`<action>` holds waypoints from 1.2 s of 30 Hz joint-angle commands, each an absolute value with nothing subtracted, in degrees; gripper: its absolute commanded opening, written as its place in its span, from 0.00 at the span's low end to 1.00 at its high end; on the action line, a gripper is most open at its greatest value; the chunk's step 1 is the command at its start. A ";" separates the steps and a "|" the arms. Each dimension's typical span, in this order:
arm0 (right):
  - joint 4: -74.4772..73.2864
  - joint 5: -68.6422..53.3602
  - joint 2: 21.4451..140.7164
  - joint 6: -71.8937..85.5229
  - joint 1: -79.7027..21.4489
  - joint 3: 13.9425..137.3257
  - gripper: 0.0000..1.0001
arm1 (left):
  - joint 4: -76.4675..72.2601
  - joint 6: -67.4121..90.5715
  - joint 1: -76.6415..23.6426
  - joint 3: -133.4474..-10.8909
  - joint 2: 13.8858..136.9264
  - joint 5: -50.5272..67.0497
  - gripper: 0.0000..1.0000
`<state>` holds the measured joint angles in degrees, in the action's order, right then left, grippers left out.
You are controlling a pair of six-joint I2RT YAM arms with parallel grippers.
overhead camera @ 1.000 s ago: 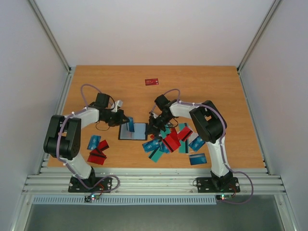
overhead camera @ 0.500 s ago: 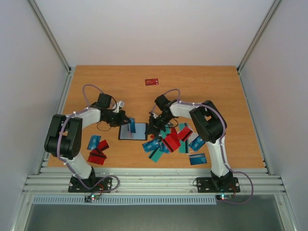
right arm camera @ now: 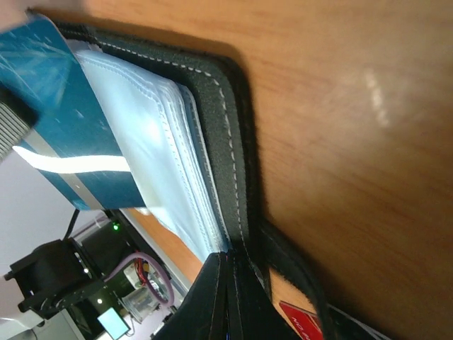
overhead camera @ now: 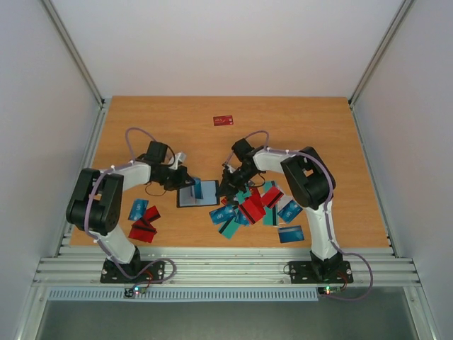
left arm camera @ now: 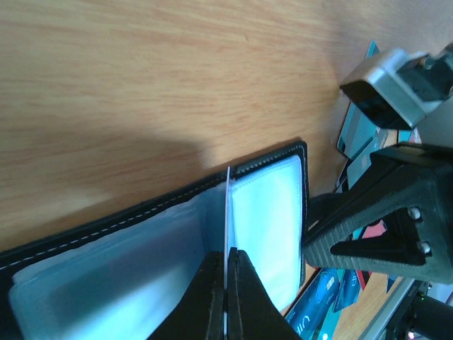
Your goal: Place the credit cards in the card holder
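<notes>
The black card holder (overhead camera: 192, 200) lies open at the table's middle, its clear pockets up. My left gripper (overhead camera: 188, 184) is shut on a blue credit card (overhead camera: 198, 188) and holds it on edge over the holder. In the left wrist view the card (left arm camera: 228, 205) shows edge-on between the shut jaws (left arm camera: 226, 253), against the pocket (left arm camera: 265, 212). My right gripper (overhead camera: 228, 187) is shut on the holder's right edge. The right wrist view shows the jaws (right arm camera: 226, 258) closed on the black stitched rim (right arm camera: 221, 113), with the blue card (right arm camera: 78, 142) beyond.
A heap of red, teal and blue cards (overhead camera: 251, 207) lies right of the holder, with one blue card (overhead camera: 291, 234) nearer the front. A smaller group (overhead camera: 141, 221) lies front left. A lone red card (overhead camera: 224, 121) lies far back.
My left gripper has moved right and a little nearer with the blue card, keeping it over the holder's middle. The right gripper has hardly moved.
</notes>
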<state>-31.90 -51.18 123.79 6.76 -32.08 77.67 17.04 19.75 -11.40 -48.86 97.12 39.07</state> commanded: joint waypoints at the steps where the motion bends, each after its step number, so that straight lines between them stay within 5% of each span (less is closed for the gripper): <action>1: -33.49 -47.82 124.66 6.83 -30.01 76.07 0.01 | 12.54 23.02 -13.58 -46.77 96.28 38.25 0.00; 36: -33.92 -48.86 125.28 4.84 -29.62 75.04 0.01 | 23.35 28.30 -14.65 -47.72 96.72 32.00 0.00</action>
<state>-30.96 -52.36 123.68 4.78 -30.22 76.64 16.97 28.10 -14.26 -47.31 96.99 36.93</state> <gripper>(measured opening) 0.014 0.021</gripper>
